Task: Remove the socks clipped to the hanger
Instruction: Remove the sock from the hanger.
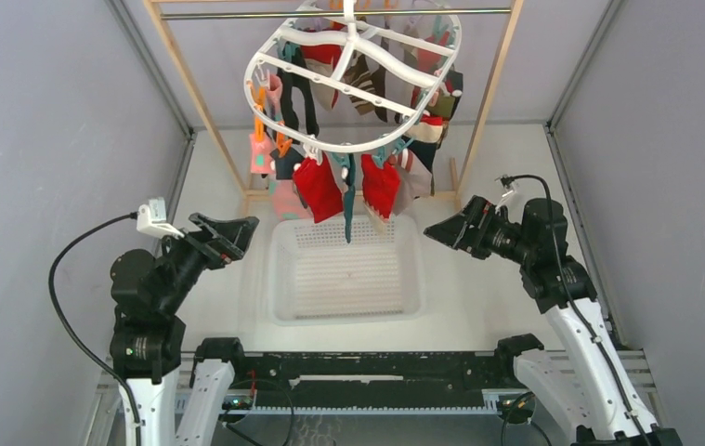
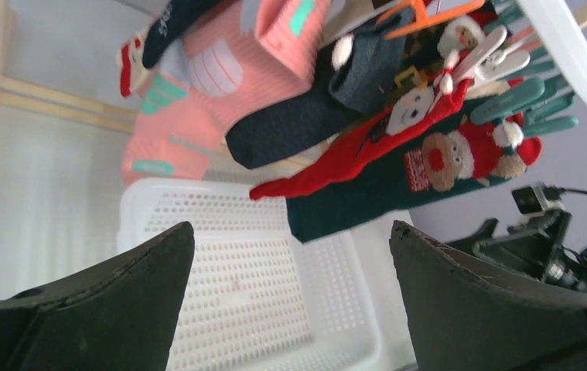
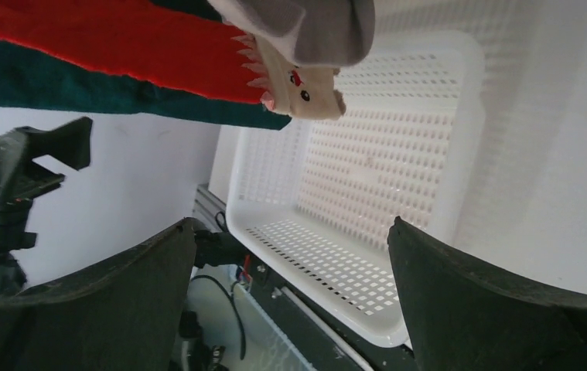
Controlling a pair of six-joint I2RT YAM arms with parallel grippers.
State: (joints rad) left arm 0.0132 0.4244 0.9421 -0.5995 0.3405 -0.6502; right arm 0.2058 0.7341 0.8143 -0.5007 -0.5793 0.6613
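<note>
The white oval hanger [image 1: 265,58] hangs from a rail at the top centre, with orange and teal clips holding several socks. Red socks [image 1: 319,189] and a dark teal sock [image 1: 349,206] dangle lowest at the front; pink ones [image 1: 262,155] hang at the left. My left gripper [image 1: 237,232] is open and empty, left of and below the socks. In the left wrist view the red sock [image 2: 329,174] and teal Santa sock [image 2: 398,182] hang above my open fingers [image 2: 120,309]. My right gripper [image 1: 441,230] is open and empty, right of the socks; the red sock [image 3: 120,42] shows in its view.
A white mesh basket [image 1: 285,307] sits on the table under the hanger, also in the wrist views [image 2: 143,201] [image 3: 468,93]. A wooden rack frame [image 1: 195,98] holds the rail. Grey walls stand on both sides.
</note>
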